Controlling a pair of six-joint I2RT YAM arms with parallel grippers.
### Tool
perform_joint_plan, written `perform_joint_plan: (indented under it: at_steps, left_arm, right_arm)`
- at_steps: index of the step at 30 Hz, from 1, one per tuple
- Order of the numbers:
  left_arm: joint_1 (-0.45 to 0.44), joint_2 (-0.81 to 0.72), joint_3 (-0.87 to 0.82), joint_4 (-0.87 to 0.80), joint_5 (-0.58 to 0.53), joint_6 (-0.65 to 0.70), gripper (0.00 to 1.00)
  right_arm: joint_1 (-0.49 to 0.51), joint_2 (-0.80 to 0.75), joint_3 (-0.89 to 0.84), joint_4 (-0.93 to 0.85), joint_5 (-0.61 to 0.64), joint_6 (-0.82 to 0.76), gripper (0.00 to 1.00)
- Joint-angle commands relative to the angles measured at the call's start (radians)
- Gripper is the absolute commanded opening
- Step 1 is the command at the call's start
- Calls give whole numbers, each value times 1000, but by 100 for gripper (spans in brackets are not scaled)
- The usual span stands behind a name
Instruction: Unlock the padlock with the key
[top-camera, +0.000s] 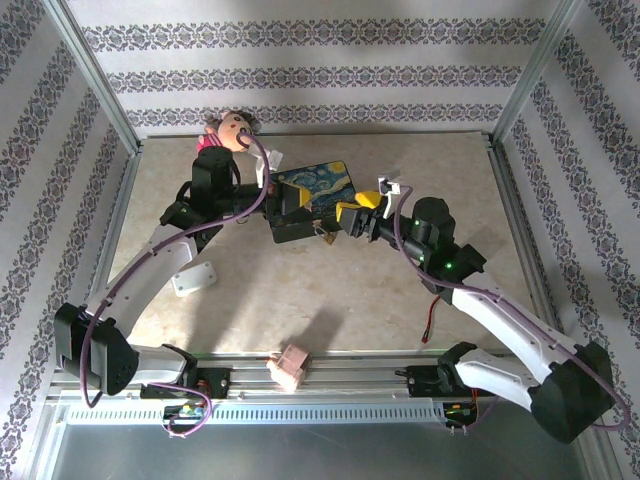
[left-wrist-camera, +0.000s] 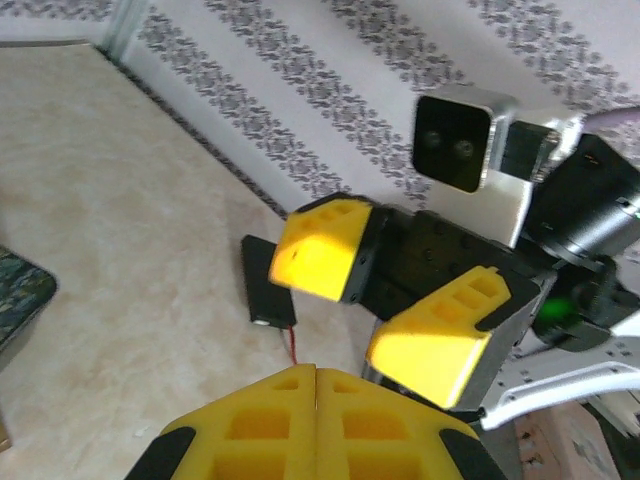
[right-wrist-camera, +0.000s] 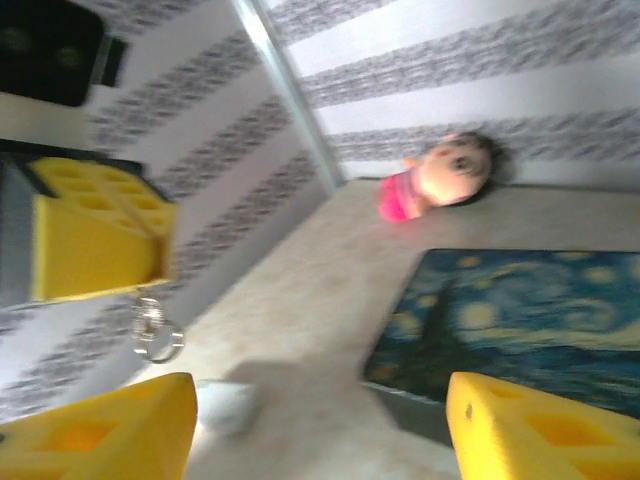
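Padlock (top-camera: 324, 236) shows as a small brassy speck against the near face of the starry-night box (top-camera: 318, 183), too small for me to read its shackle or keyhole. My left gripper (left-wrist-camera: 316, 400) is clenched tight at the box's left edge. A key ring (right-wrist-camera: 155, 335) dangles under its pads, so I judge it grips the key, though the blade itself is hidden. My right gripper (right-wrist-camera: 320, 440) hangs released, jaws wide and empty, just off the box's near right corner. I take this as the handover step. Next I need the right gripper to move to the left's fingers and close on the key held there.
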Motion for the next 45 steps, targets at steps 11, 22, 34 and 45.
perform_joint_plan:
  at_steps: [11, 22, 34, 45]
  left_arm:
    - [12, -29, -48, 287, 184, -88, 0]
    - [12, -24, -54, 354, 202, -146, 0]
    - [14, 8, -58, 442, 244, -223, 0]
    - [13, 12, -66, 455, 254, -237, 0]
  right_arm:
    - [2, 70, -1, 365, -249, 296, 62]
    - [27, 116, 30, 365, -270, 306, 48]
    - [48, 117, 41, 368, -278, 278, 50]
    - [62, 118, 60, 392, -289, 276, 42]
